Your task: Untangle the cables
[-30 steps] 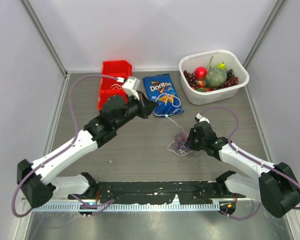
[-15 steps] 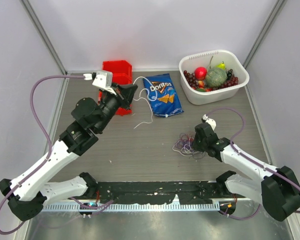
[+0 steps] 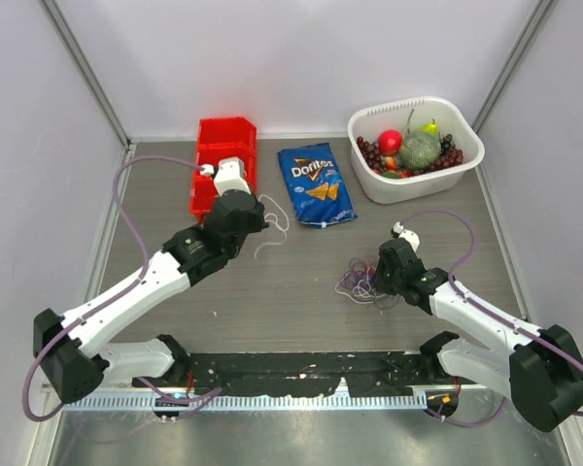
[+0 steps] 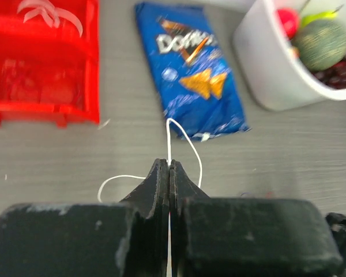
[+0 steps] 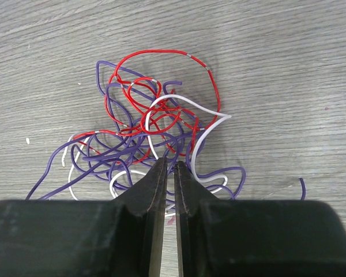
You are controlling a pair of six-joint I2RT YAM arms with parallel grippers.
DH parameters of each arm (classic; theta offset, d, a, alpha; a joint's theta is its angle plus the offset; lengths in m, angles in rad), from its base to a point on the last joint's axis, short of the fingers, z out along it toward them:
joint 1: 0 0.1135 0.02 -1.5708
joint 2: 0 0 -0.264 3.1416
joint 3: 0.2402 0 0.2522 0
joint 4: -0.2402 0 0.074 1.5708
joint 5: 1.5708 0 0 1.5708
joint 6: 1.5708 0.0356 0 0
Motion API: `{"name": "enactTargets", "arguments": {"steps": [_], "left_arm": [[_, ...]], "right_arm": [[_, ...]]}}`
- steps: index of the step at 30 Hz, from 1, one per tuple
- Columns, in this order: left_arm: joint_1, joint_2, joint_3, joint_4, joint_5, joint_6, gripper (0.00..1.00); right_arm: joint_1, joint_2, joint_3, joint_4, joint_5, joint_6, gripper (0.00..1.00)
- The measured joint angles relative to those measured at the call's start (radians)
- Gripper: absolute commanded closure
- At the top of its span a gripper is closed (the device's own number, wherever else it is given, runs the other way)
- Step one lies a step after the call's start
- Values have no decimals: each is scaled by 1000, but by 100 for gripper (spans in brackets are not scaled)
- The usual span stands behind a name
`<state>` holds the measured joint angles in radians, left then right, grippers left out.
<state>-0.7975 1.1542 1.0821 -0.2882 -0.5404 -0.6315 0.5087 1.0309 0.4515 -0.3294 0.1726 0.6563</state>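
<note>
Left fingers [image 4: 169, 168] are closed tight on a white cable [image 4: 169, 141], which loops out over the worktop [image 4: 288, 150] just short of the Doritos bag [image 4: 190, 75]. Right fingers [image 5: 163, 170] are closed to a slit on the near strands of the tangle [image 5: 150, 133]. This tangle of red, purple and white loops lies flat, well apart from the white cable.

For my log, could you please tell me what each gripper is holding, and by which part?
The left gripper pinches a white cable partway along its length. The right gripper sits at the near edge of the tangle; whether it grips anything cannot be told.
</note>
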Motion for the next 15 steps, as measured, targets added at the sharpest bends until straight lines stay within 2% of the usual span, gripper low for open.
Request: {"name": "enactTargets", "arguments": {"steps": [4,8,15], "left_arm": [[3,64,-36,-84,-30,-98,100],[32,93,-40,-105,-18,-126,100],[250,117,-37,-22,145,-174,100]], "right_arm": [[0,0,0,2,-10,-1,84],[0,0,0,9,-17,-5,84],[0,3,0,16,-25,-11,84]]}}
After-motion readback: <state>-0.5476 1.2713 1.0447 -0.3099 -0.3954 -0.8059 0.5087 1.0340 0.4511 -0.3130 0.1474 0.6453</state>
